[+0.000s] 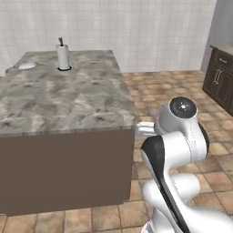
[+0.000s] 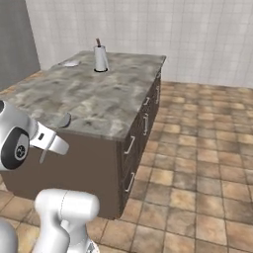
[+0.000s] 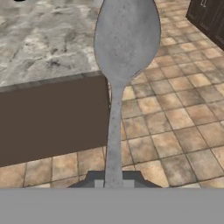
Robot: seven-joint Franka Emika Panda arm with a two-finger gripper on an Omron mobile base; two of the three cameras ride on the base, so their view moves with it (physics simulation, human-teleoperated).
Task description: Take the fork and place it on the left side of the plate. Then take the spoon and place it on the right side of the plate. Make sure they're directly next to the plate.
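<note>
The white arm rises from the base in a folded pose: its lower links climb, bend at a dark-jointed elbow, and the forearm reaches forward at about the height of the bench top. In the hand view the claw (image 3: 113,183) sits at the bottom of the picture, jaws drawn tight together on the thin handle of the spoon (image 3: 124,48), whose bowl stands out ahead of the hand. In the right base view the wrist points forward and slightly down.
</note>
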